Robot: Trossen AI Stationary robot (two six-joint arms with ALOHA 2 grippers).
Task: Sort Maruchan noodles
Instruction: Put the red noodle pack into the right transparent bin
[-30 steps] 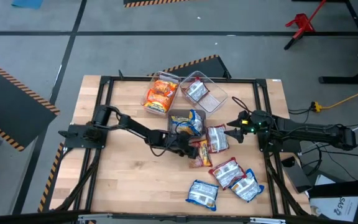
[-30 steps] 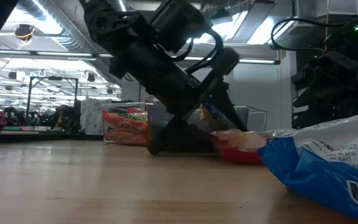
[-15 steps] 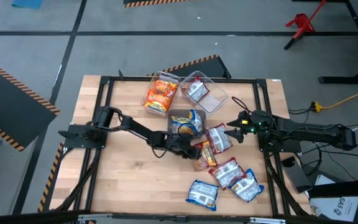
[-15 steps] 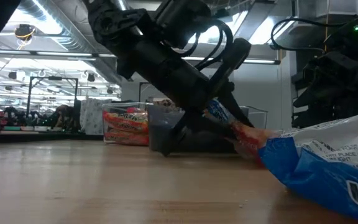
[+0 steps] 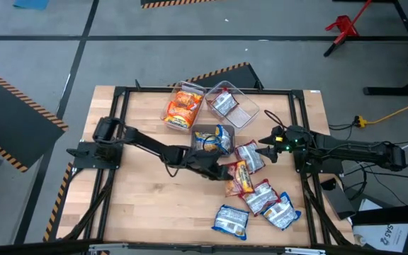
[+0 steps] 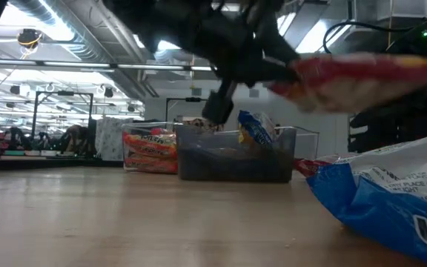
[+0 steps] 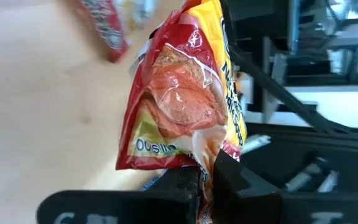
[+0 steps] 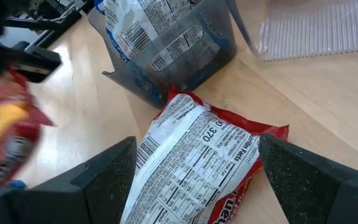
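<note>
Over the middle of the tabletop (image 5: 140, 205), seen from above, your left claw (image 5: 224, 172) is clamped on a red-and-yellow packet (image 5: 239, 177), just in front of the bin with a blue-and-white packet (image 5: 212, 139). Behind it stand the bin of orange packets (image 5: 183, 108) and the clear bin (image 5: 230, 104) holding a red-and-white packet. The right claw (image 5: 263, 151) waits near the right edge, just beside a red-and-white packet (image 5: 250, 157). Three more packets (image 5: 258, 205) lie loose at the front right.

From table height, the held packet (image 6: 362, 73) hangs well clear of the wood, above the bin rims, so you should be able to carry it without snagging.

In the left wrist view the fingers (image 7: 182, 186) pinch only the packet's (image 7: 185, 93) crimped edge, and the bag dangles beyond them. Move smoothly; a jerk could swing it or let it slip. Match its colour to a bin before releasing, and lower it inside the walls.

In the right wrist view that claw's fingers (image 8: 107, 171) stand wide over the red-and-white packet (image 8: 194, 165), nutrition label up, beside the blue packet's bin (image 8: 166, 59).
</note>
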